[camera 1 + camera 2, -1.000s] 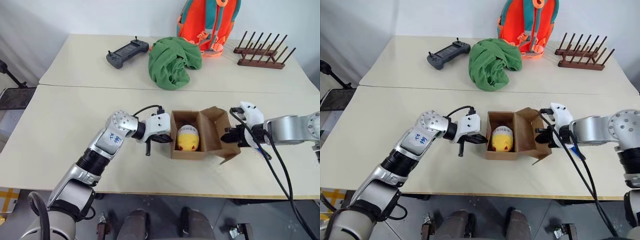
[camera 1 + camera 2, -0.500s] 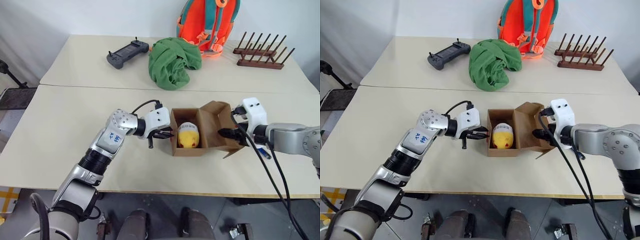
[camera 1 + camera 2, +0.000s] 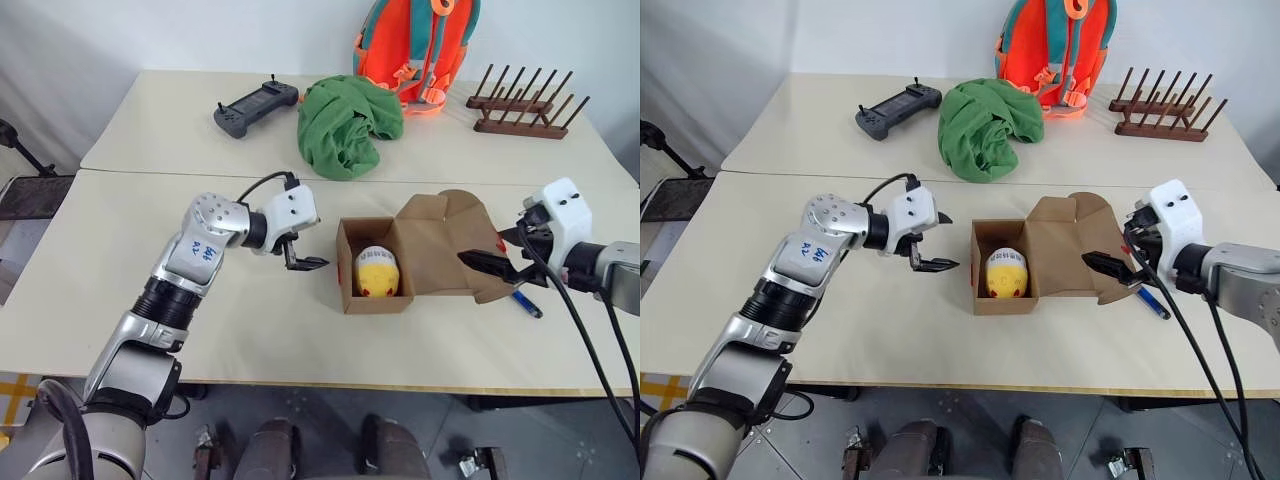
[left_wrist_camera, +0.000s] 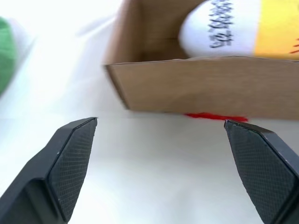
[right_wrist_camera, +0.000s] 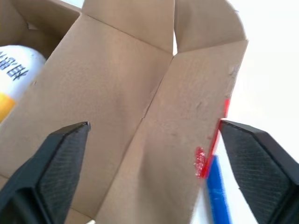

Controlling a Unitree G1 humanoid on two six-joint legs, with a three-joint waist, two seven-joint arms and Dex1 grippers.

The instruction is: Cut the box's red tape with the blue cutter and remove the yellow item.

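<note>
On the worktop (image 3: 150, 250), the box (image 3: 375, 290) lies open between my two spread, empty end effectors, left (image 3: 303, 254) and right (image 3: 487, 262). Inside, the yellow item (image 3: 377, 272) carries unreadable dark characters. The blue cutter (image 3: 527, 303) lies beside the flap.

Two cream tables (image 3: 130, 250) abut; pale wall (image 3: 150, 30), perhaps curtained

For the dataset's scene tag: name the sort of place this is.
Probably a lab or test room set up for robot trials: plain white tables pushed together, holding staged props such as a game controller, a green cloth and an opened box.
</note>
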